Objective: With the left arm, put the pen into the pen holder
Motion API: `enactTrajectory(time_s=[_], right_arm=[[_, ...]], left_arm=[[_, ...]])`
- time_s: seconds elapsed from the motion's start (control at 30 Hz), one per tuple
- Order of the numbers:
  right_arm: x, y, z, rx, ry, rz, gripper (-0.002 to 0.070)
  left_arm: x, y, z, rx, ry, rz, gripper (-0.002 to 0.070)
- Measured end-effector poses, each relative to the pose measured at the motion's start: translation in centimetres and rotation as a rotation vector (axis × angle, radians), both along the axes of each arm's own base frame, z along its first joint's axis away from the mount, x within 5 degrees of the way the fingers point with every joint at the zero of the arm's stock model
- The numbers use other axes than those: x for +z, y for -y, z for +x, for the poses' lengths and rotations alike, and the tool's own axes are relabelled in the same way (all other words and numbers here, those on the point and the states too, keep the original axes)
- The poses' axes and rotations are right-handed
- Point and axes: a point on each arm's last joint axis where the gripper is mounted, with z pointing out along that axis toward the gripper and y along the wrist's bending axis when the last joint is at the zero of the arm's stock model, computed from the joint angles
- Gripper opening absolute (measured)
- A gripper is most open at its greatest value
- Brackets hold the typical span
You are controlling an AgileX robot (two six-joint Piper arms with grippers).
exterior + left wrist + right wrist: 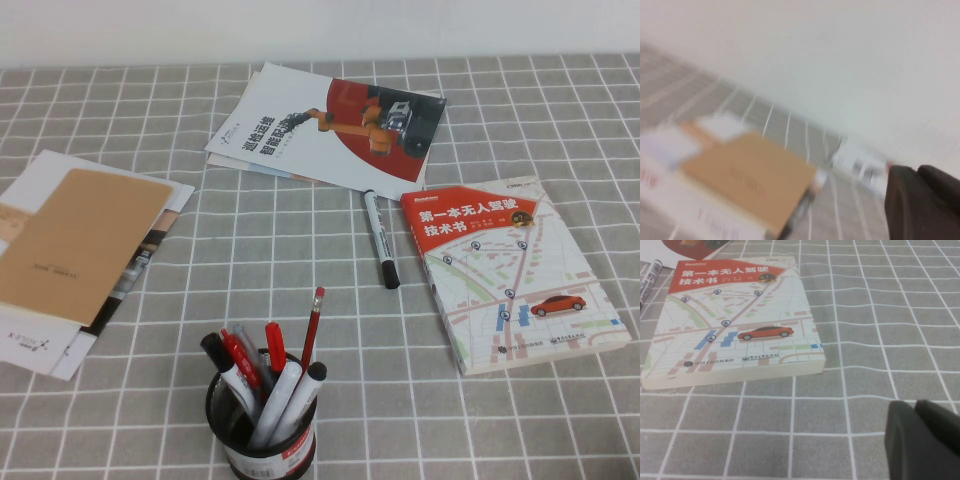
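Note:
The pen (380, 240), a whitish-grey marker with a black cap and black end, lies flat on the checked cloth between the white booklet and the red map book. Part of it shows in the right wrist view (649, 282). The black mesh pen holder (262, 430) stands at the front edge and holds several pens, some red-capped, and a red pencil. Neither arm shows in the high view. My left gripper (917, 175) is shut and empty, up above the table's left side. My right gripper (915, 407) is shut and empty, over bare cloth near the map book.
A tan-covered booklet stack (75, 250) lies at the left and shows blurred in the left wrist view (750, 175). A white booklet with a robot picture (320, 125) lies at the back. The red map book (510, 270) lies at the right, also in the right wrist view (735, 325).

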Motion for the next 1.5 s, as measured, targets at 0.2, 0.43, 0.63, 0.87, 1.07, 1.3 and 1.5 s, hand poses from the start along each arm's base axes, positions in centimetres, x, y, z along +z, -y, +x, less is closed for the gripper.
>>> enactTrajectory(time_s=[0.2, 0.43, 0.63, 0.87, 1.07, 1.3, 1.5], right_arm=[[0.0, 0.0, 0.0, 0.0, 0.0, 0.0, -0.0015], [0.0, 0.0, 0.0, 0.0, 0.0, 0.0, -0.0015], [0.0, 0.0, 0.0, 0.0, 0.0, 0.0, -0.0015], [0.0, 0.0, 0.0, 0.0, 0.0, 0.0, -0.0015], [0.0, 0.0, 0.0, 0.0, 0.0, 0.0, -0.0015], [0.0, 0.0, 0.0, 0.0, 0.0, 0.0, -0.0015], [0.0, 0.0, 0.0, 0.0, 0.0, 0.0, -0.0015]], left_arm=[[3.6, 0.4, 0.4, -0.049, -0.192, -0.003, 0.0], [8.5, 1.1, 3.0, -0.136, -0.464, 0.12, 0.0], [10.7, 1.9, 6.9, -0.239, -0.664, 0.206, 0.0], [11.8, 3.3, 12.6, -0.405, -0.798, 0.231, 0.0], [12.4, 4.5, 17.5, -0.474, -0.87, 0.262, 0.0], [11.8, 10.0, 22.7, -0.601, -0.933, 0.353, 0.0], [10.1, 15.8, 26.5, -0.715, -1.028, 0.413, 0.0]])
